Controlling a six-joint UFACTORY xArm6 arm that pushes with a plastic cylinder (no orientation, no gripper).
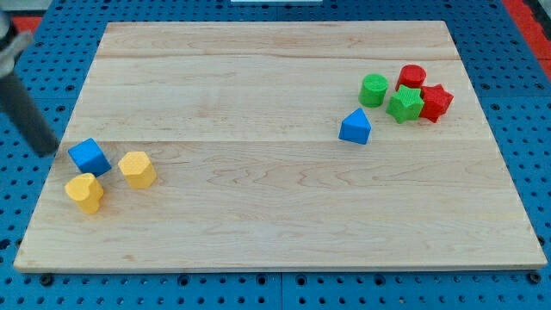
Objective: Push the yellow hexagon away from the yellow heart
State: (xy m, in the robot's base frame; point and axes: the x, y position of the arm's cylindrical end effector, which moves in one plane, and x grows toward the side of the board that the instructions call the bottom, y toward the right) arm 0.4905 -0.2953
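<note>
Yellow hexagon (137,169) near yellow heart (84,191); my tip (47,151) left.

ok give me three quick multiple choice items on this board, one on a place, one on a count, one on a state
1. Where is my tip?
A. at the view's left edge, left of the blue cube
B. among the red blocks
C. at the view's bottom right

2. How many yellow blocks are there?
A. one
B. two
C. four

3. The yellow hexagon and yellow heart are
A. stacked
B. apart, not touching
C. off the board

Answers:
1 A, the rod ends just left of the cube.
2 B, only hexagon and heart are yellow.
3 B, bare wood shows between them.
</note>
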